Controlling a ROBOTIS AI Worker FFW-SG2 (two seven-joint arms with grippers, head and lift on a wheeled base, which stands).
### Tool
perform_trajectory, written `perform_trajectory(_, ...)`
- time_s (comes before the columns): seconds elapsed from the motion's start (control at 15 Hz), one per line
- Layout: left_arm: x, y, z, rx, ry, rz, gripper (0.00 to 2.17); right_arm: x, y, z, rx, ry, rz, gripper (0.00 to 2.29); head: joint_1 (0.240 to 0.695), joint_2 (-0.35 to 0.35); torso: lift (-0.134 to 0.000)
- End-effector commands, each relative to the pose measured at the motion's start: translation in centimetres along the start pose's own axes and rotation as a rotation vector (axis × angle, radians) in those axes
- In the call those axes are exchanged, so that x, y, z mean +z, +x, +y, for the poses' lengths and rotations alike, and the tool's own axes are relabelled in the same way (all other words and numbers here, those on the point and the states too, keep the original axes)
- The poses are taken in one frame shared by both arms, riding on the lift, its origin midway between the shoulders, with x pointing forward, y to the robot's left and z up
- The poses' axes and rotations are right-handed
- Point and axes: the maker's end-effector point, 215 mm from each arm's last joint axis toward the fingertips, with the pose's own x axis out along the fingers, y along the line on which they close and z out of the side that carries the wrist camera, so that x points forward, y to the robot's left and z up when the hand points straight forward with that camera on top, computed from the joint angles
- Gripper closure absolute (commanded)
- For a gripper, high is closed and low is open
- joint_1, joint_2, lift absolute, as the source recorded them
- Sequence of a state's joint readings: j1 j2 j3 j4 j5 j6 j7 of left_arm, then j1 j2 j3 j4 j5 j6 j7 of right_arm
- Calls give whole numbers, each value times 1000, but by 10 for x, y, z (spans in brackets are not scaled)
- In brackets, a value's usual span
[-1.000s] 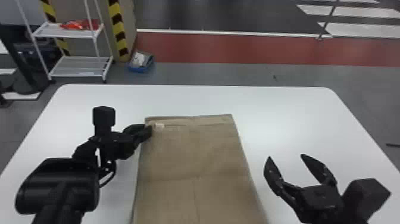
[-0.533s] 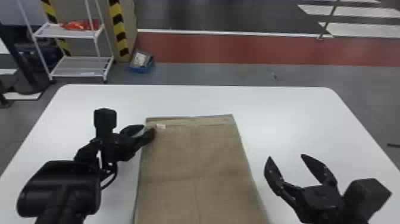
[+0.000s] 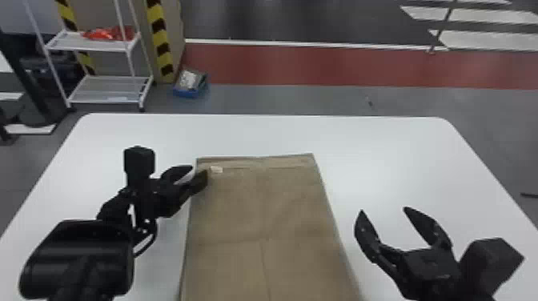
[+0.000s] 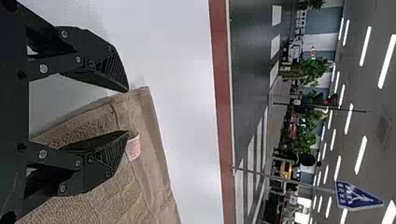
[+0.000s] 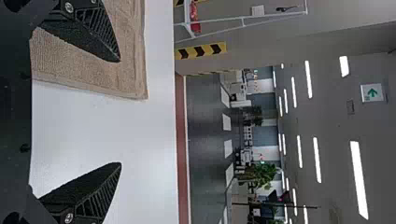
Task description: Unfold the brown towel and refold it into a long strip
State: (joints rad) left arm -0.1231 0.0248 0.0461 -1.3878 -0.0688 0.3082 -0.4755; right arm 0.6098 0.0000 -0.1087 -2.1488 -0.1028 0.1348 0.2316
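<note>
Left gripper [image 3: 199, 173] slants, spread, at the towel [image 3: 256, 212], perhaps touching; right gripper [image 3: 383, 210] hangs spread beside it.

The head view faces forward and down; 2 closer wrist views share the towel [image 3: 256, 208].

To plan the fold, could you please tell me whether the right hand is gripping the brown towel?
No, the right hand stands open to the right of the towel, with nothing between its fingers.
</note>
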Motion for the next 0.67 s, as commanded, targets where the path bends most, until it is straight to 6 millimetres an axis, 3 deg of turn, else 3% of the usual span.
perform_trajectory(0.0, 2, 0, 0, 0, 11, -2, 670, -1, 1, 1, 1, 2, 3, 87, 695, -67, -123)
perform_trajectory(0.27, 7, 4, 0, 2, 33, 0, 670, -1, 1, 0, -1, 2, 4, 87, 695, -67, -123)
perform_trajectory(0.6, -2, 6, 1, 4, 39, 22, 701, -2, 1, 1, 1, 3, 6, 87, 695, -68, -123)
